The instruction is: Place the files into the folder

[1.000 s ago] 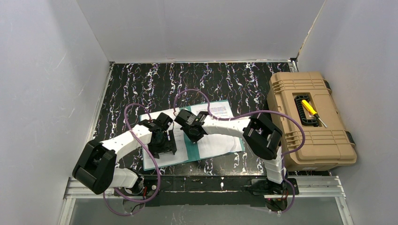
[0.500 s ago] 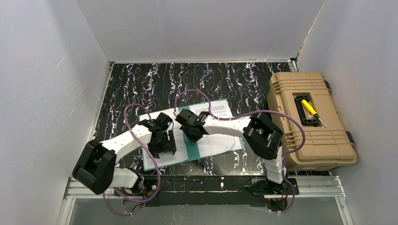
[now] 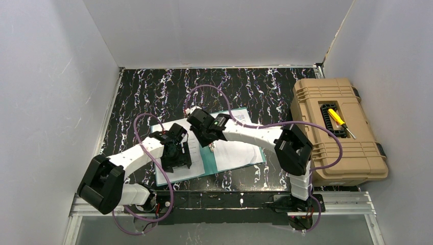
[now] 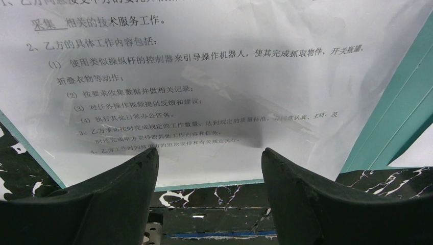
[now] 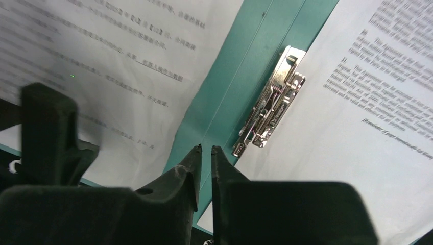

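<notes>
Right gripper (image 5: 205, 149) has lifted off the open folder's (image 5: 250, 66) spine in the past second, jaws easing a sliver apart, empty.
Left gripper (image 4: 209, 153) hovers wide open, holding nothing, over the files (image 4: 204, 76): thin, faintly glossy printed sheets on both flaps of the flat teal folder by the table's (image 3: 153, 92) near edge. With a small sprung metal clip (image 5: 273, 99) on the spine, securing the pages likely comes next, demanding a precise pinch.
</notes>
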